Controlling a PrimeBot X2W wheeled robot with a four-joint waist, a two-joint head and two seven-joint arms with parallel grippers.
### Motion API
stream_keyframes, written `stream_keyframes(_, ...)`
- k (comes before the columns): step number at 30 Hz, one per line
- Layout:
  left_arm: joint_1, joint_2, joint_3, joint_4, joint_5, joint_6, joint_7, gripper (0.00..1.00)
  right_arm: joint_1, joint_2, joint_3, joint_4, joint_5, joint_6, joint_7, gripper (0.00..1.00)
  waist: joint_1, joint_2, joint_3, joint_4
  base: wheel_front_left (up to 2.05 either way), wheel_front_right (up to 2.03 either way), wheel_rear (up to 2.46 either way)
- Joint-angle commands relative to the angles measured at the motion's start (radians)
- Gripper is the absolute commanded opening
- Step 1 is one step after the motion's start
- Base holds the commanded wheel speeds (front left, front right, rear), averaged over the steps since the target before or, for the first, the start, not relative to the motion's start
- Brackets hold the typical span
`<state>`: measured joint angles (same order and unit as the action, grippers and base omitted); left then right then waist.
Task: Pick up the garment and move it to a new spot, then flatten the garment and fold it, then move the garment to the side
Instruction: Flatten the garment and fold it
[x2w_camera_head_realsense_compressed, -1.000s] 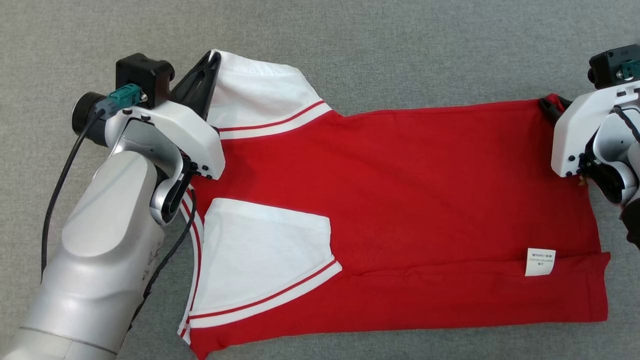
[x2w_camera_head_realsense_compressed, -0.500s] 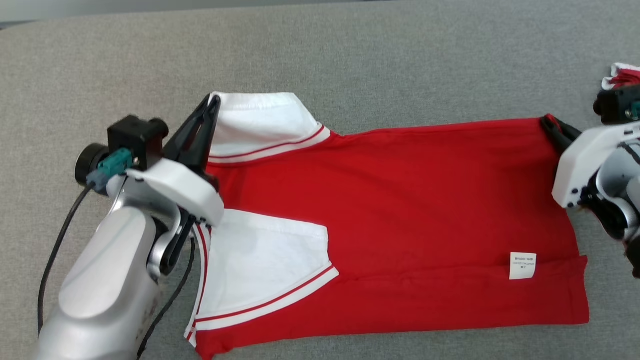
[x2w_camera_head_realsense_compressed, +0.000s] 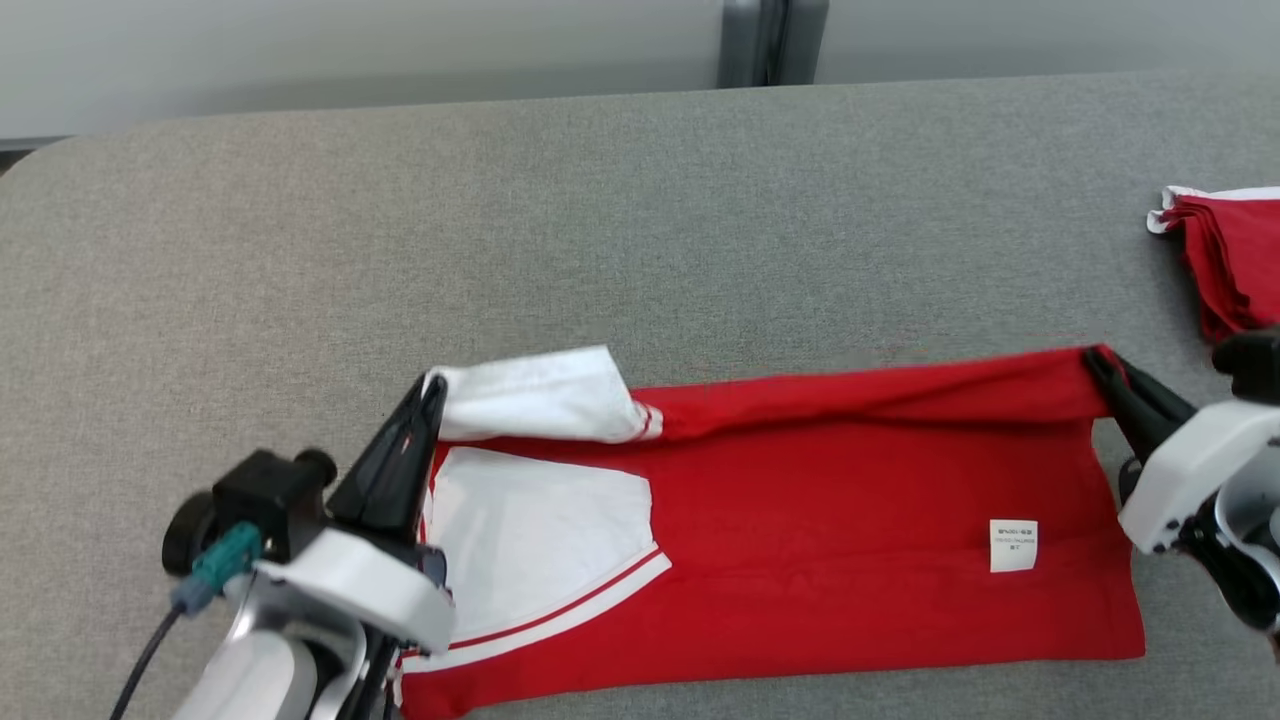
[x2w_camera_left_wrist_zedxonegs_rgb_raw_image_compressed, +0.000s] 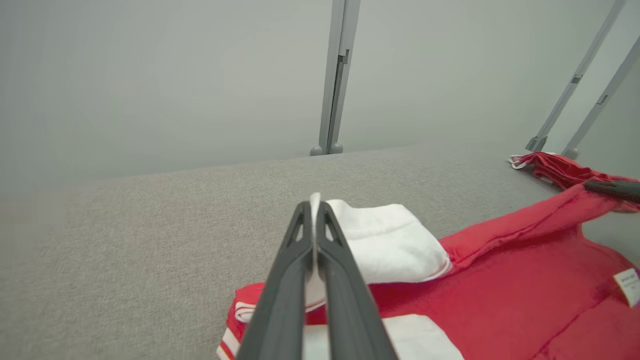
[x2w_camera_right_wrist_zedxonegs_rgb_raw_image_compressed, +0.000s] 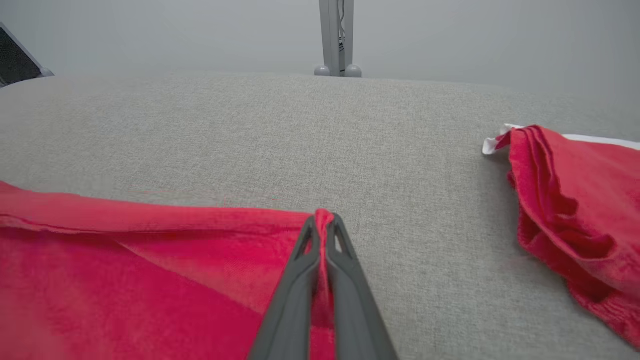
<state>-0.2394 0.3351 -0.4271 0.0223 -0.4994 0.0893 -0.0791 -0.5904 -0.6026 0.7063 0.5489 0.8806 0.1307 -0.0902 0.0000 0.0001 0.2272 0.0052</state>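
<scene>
The grey table (x2w_camera_head_realsense_compressed: 600, 220) is used as the marker for every place here.

Toward the left of the table's front part, the left gripper (x2w_camera_head_realsense_compressed: 431, 388) is seen. Its two dark fingers are pressed together on the tip of a white sleeve (x2w_camera_head_realsense_compressed: 540, 405). In the left wrist view, white cloth is seen squeezed between the two fingers. That sleeve is held up off the table and is bunched.

The garment (x2w_camera_head_realsense_compressed: 850, 520), red with white sleeves, is spread along the front part of the table, from one gripper to the other. Its far long edge is held up as a ridge between the two grippers. The rest is laid flat on the table. A second white sleeve (x2w_camera_head_realsense_compressed: 530, 520), edged with a red stripe, is laid flat on the red cloth, nearer the table's front edge. A small white label (x2w_camera_head_realsense_compressed: 1013, 545) is seen on the red cloth, toward the table's right side.

Near the table's right side, the right gripper (x2w_camera_head_realsense_compressed: 1097, 360) is seen clamped on the garment's far right corner, and red cloth is pinched between its fingers.

At the table's right edge, farther back, a heap of red cloth (x2w_camera_head_realsense_compressed: 1235, 250) is laid apart from the garment.

Behind the table's back edge, a grey post (x2w_camera_head_realsense_compressed: 773, 40) is seen.
</scene>
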Motion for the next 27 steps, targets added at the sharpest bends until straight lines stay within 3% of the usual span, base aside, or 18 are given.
stream_keyframes(1, 0.035, 0.007, 0.007, -0.023, -0.012, 0.014, 0.001, 0.00, 0.031, -0.014, -0.011, -0.014, -0.004, 0.000, -0.008, 0.00, 0.0000, -0.0001, -0.006, -0.003, 0.00, 0.00, 0.00)
stream_keyframes(9, 0.178, 0.006, 0.011, -0.067, -0.044, 0.059, -0.001, 0.00, 0.173, 0.000, -0.085, -0.079, -0.012, 0.000, 0.007, 0.00, 0.0000, -0.0001, -0.022, -0.007, 0.00, 0.00, 0.00)
stream_keyframes(27, 0.257, -0.017, 0.001, 0.024, -0.088, 0.062, -0.033, 0.00, 0.348, 0.079, -0.263, -0.159, -0.117, 0.000, 0.045, 0.00, 0.0000, -0.0001, -0.060, -0.019, 0.00, 0.00, 0.00)
